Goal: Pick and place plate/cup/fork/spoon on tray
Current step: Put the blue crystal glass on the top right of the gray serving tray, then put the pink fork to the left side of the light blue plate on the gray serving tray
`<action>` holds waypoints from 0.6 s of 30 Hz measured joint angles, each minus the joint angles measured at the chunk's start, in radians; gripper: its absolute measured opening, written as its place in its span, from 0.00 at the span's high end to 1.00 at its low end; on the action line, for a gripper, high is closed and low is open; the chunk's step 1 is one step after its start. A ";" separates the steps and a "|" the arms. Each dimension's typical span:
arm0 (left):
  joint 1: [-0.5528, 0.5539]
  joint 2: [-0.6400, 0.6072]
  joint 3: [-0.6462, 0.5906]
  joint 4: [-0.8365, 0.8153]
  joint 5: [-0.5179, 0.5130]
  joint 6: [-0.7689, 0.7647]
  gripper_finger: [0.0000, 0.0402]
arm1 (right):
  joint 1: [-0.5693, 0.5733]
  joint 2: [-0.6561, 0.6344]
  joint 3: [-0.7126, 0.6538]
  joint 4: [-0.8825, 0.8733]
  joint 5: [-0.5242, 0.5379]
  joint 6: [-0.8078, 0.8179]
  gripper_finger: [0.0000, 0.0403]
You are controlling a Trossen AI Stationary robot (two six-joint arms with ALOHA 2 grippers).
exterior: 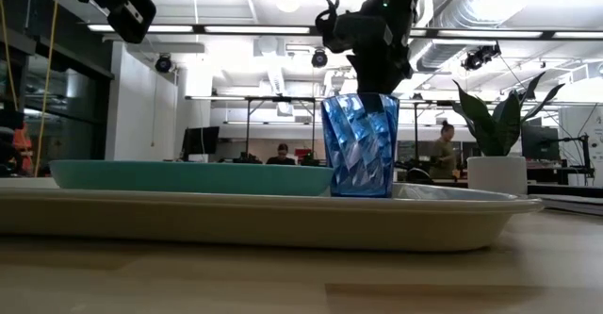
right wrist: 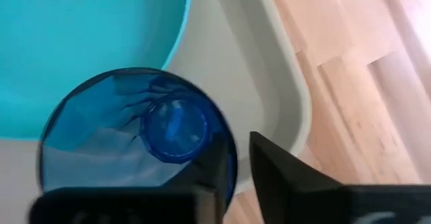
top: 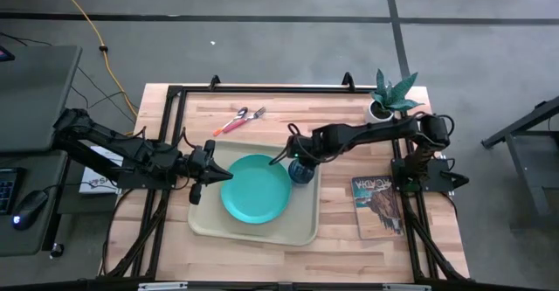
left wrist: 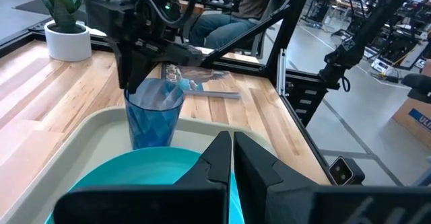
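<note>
The beige tray (top: pixel 210 221) lies mid-table. The turquoise plate (top: pixel 255 188) rests flat in it. The blue cup (top: pixel 301 172) stands upright on the tray floor by the plate's right edge, and also shows in the low view (exterior: pixel 360 149). My right gripper (top: pixel 299 158) is over the cup, opening around its wall. My left gripper (top: pixel 225 175) is shut and empty, and hovers above the plate's left rim. In the left wrist view its fingertips (left wrist: pixel 231 150) are closed. An orange and a red utensil (top: pixel 240 120) lie on the table beyond the tray. My right gripper is around the cup's wall at the rim (right wrist: pixel 231 158), on the side away from the plate, with one finger inside the cup and one finger (right wrist: pixel 269 173) outside. The fingers come from above and point down. The cup stands upright with its base (exterior: pixel 358 191) on the tray.
A white pot with a green plant (top: pixel 389 99) stands at the far right corner. A printed magazine (top: pixel 377 205) lies right of the tray. Bare wood shows at the near edge and between the tray and the magazine. People sit in the room beyond the table.
</note>
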 joint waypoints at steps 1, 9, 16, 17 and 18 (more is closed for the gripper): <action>0.000 0.000 0.000 0.000 0.000 0.000 1.00 | -0.002 -0.003 0.000 -0.002 0.009 -0.004 0.82; 0.000 0.000 0.000 0.001 -0.011 0.007 1.00 | -0.023 -0.064 0.000 -0.051 0.045 -0.043 0.54; 0.000 0.012 0.000 0.001 -0.131 0.026 1.00 | -0.017 -0.169 -0.001 -0.169 0.194 -0.022 0.46; 0.000 0.018 0.000 0.001 -0.160 0.037 1.00 | -0.011 -0.191 -0.012 -0.167 0.214 -0.015 0.45; 0.003 0.024 0.000 0.003 -0.195 0.046 1.00 | -0.005 -0.211 -0.027 -0.164 0.228 -0.004 0.45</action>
